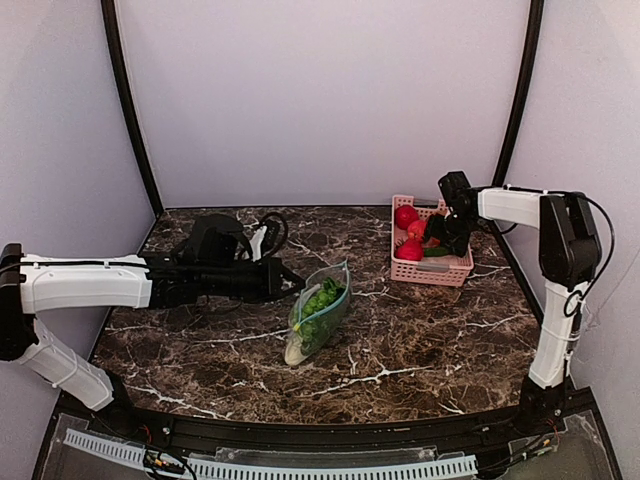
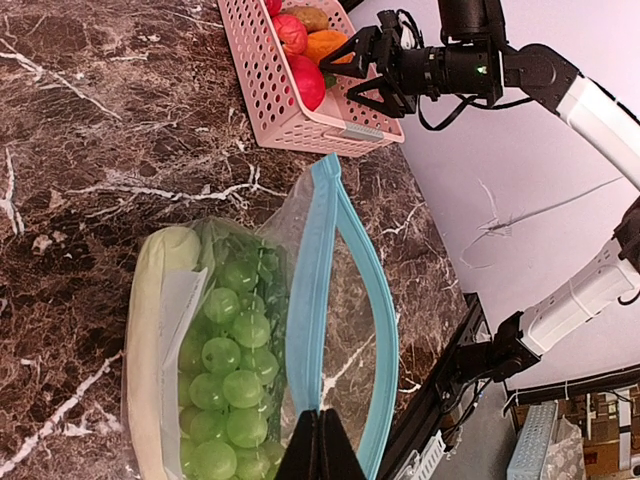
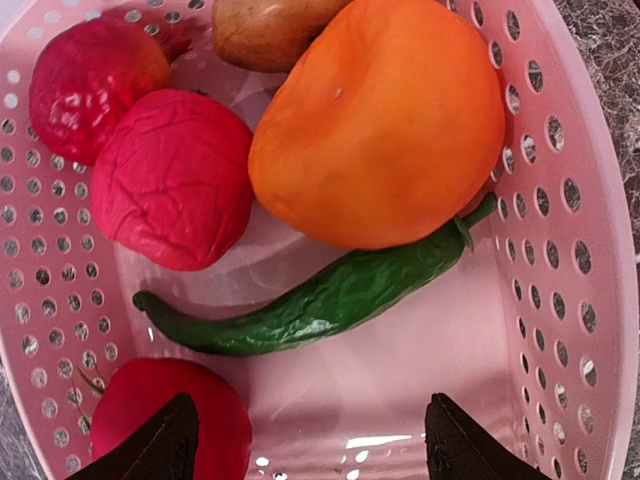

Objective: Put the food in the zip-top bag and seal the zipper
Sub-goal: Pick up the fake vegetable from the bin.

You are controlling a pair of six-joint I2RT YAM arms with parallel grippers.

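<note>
The clear zip-top bag (image 1: 320, 315) lies mid-table with its mouth gaping. Inside it are green grapes (image 2: 225, 370) and a pale gourd (image 2: 150, 300). The teal zipper (image 2: 308, 300) is parted into two strips. My left gripper (image 2: 320, 432) is shut on the nearer strip at the bag's mouth, and it shows in the top view too (image 1: 297, 283). My right gripper (image 3: 305, 455) hangs open inside a pink basket (image 3: 590, 250), just above a slim dark-green pepper (image 3: 320, 300) on the basket floor, with nothing between its fingers.
The pink basket (image 1: 430, 272) stands at the back right of the marble table. It also holds an orange fruit (image 3: 380, 120), a brownish one (image 3: 270, 30) and several red fruits (image 3: 170, 180).
</note>
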